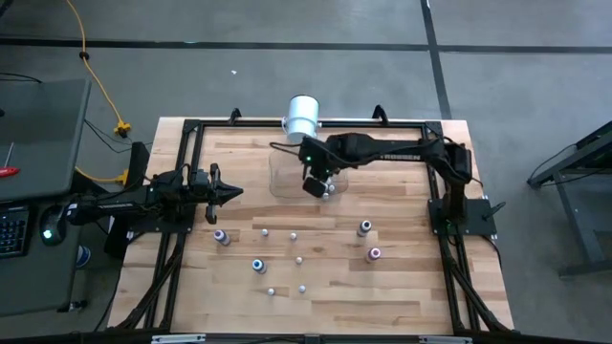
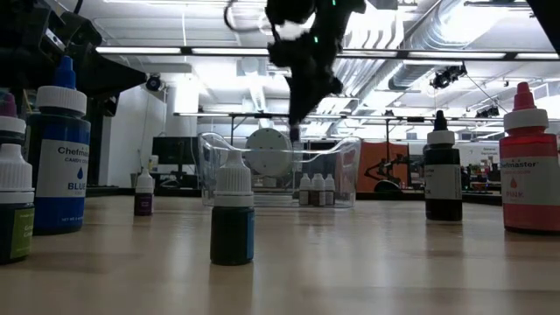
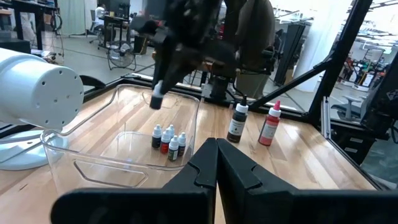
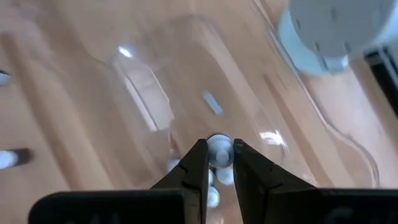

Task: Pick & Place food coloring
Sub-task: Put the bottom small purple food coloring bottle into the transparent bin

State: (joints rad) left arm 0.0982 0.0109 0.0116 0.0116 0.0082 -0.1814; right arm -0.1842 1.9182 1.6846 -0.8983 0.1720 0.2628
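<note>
food coloring bottle [image 4: 218, 151] pinched by the cap between the right gripper [image 4: 219, 163] fingers, hanging upright, long axis vertical, neck up and body down. held directly above the clear tub [image 1: 287, 180], inside its rim as seen from the high view, a little above the five bottles [image 3: 168, 141] already standing together on the tub floor. from the wrist, those caps showing just under the held one, so the drop line apparently lands beside or partly over that cluster; hard to say which, with the view blurred. coming move judged as a straight descent and release, turning on that single relation: held bottle plumb over the tub floor, not over the wall.

left gripper [image 3: 216, 157] closed on nothing, fingertips touching, parked at the table's left side, pointed toward the tub and well apart from it. nearer to the loose bottles than the right, though.

still out on the boards: blue bottle [image 1: 257, 265], purple bottle [image 1: 221, 236], pink bottle [image 1: 375, 253] and several small whitish ones scattered between. white cylinder [image 1: 302, 116] just behind the tub, no part of the job.
</note>
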